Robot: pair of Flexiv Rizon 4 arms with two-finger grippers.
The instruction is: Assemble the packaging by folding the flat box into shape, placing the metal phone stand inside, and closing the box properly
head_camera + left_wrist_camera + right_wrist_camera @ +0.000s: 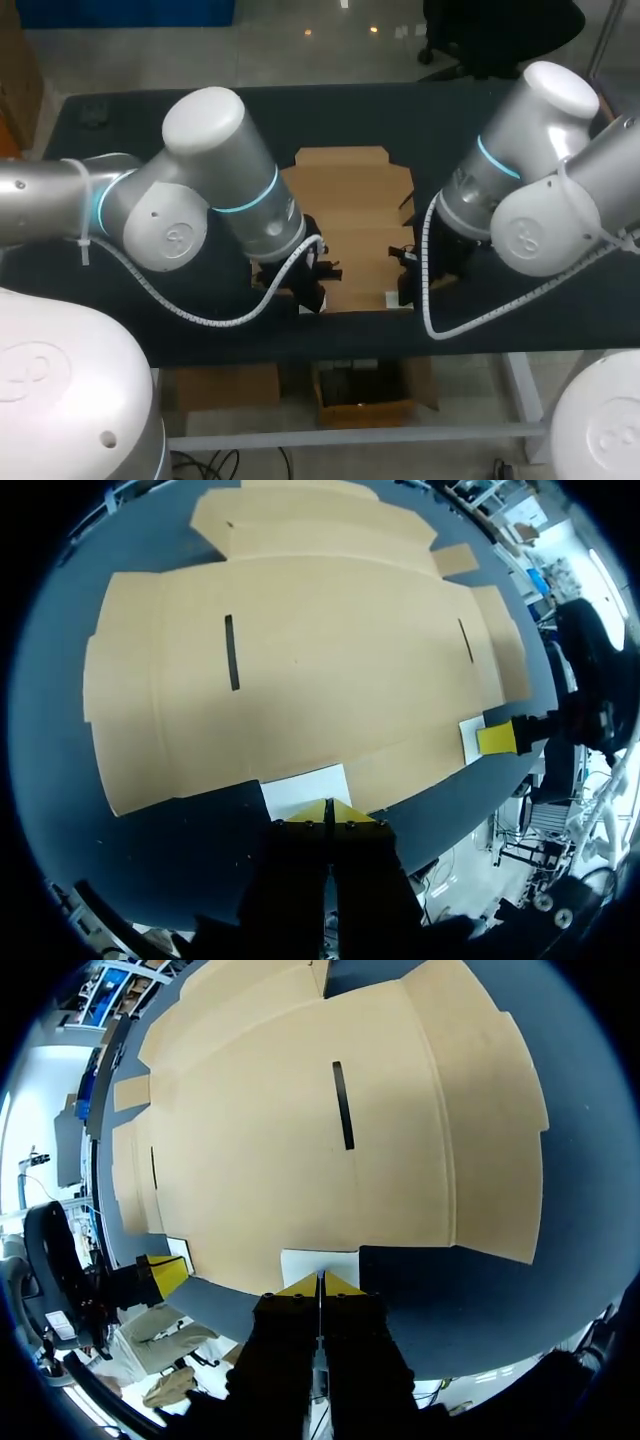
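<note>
The flat brown cardboard box [350,205] lies unfolded on the dark table [140,130], its flaps spread out and two slots [231,652] cut in its main panel. My left gripper [328,812] is shut, its yellow tips together at a small white tab [305,785] on the box's near edge. At the other near corner, my right gripper [320,1282] is also shut, over a matching white tab [318,1262]. Seen from the head view, both grippers [312,288] [407,283] hang low at the box's front edge. No metal phone stand is in view.
A small dark object [92,113] lies at the table's far left corner. The table's front edge [360,335] runs a little nearer to me than both grippers. Bare tabletop stretches to the left and right of the box.
</note>
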